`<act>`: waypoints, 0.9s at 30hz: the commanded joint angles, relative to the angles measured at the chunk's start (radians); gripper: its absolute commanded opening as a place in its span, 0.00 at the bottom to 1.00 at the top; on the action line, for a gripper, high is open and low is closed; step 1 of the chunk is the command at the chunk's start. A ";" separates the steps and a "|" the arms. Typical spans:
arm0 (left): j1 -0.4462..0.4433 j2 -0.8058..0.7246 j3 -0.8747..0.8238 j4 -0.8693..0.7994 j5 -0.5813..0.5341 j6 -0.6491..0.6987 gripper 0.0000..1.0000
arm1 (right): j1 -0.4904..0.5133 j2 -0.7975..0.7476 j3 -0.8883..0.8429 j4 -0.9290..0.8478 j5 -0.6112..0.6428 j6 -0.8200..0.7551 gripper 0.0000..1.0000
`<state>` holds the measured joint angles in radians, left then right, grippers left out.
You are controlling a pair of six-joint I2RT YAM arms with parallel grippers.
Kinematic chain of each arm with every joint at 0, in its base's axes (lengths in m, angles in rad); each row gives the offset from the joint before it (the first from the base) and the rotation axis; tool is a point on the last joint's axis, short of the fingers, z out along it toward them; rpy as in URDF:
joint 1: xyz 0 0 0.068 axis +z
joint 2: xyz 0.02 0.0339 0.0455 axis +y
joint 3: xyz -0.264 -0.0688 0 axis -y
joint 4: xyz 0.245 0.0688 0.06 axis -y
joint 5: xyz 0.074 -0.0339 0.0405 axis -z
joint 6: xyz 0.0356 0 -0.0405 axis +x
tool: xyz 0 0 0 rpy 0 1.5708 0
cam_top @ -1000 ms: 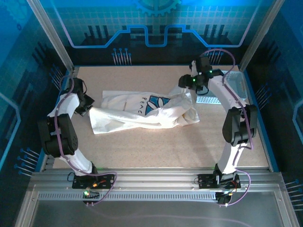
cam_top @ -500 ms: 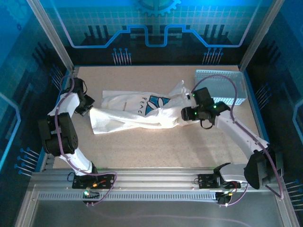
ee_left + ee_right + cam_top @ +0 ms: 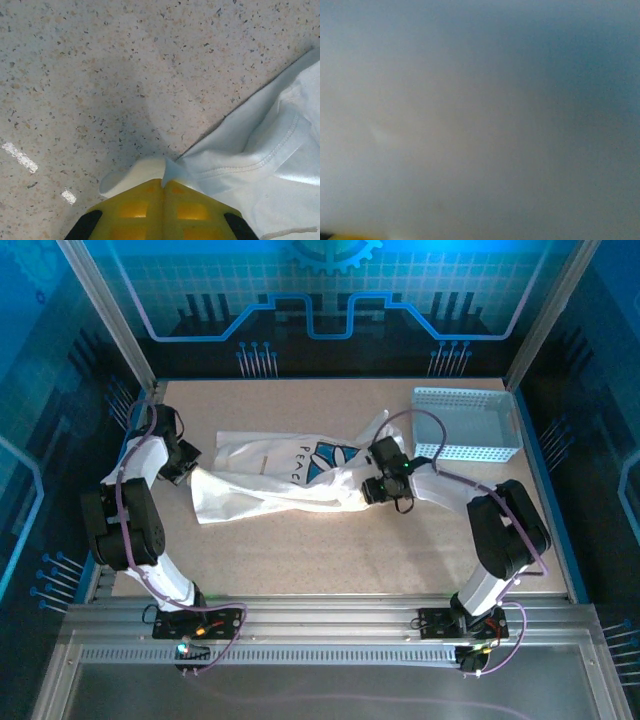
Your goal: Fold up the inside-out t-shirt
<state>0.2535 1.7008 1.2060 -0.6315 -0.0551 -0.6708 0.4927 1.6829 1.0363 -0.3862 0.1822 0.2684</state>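
My left claw [image 3: 185,462] is pinched together on the left edge of the one white t-shirt [image 3: 270,495]; its yellow fingers [image 3: 140,200] meet on a hem. The shirt lies bunched across the table [image 3: 300,550], its print [image 3: 303,462] reading "PEAC", the rest lost in folds. My right claw [image 3: 375,488] is at the shirt's right end; through pale blur I cannot tell its jaws. One perforated basket [image 3: 465,452] stands far right
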 commanded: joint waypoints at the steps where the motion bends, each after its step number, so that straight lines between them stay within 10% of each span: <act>1: 0.012 -0.025 0.013 -0.014 0.024 0.016 0.00 | 0.015 0.033 0.129 0.078 0.042 -0.039 0.52; 13: 0.012 -0.030 -0.001 -0.013 0.026 0.025 0.00 | 0.003 0.345 0.607 -0.165 0.024 -0.040 0.46; 27: 0.013 -0.027 0.009 -0.015 0.038 0.025 0.00 | -0.221 -0.026 0.372 -0.127 -0.270 -0.078 0.57</act>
<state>0.2535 1.7008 1.2057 -0.6312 -0.0437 -0.6544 0.3405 1.6791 1.4639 -0.5312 0.0189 0.2134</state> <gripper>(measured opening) 0.059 0.572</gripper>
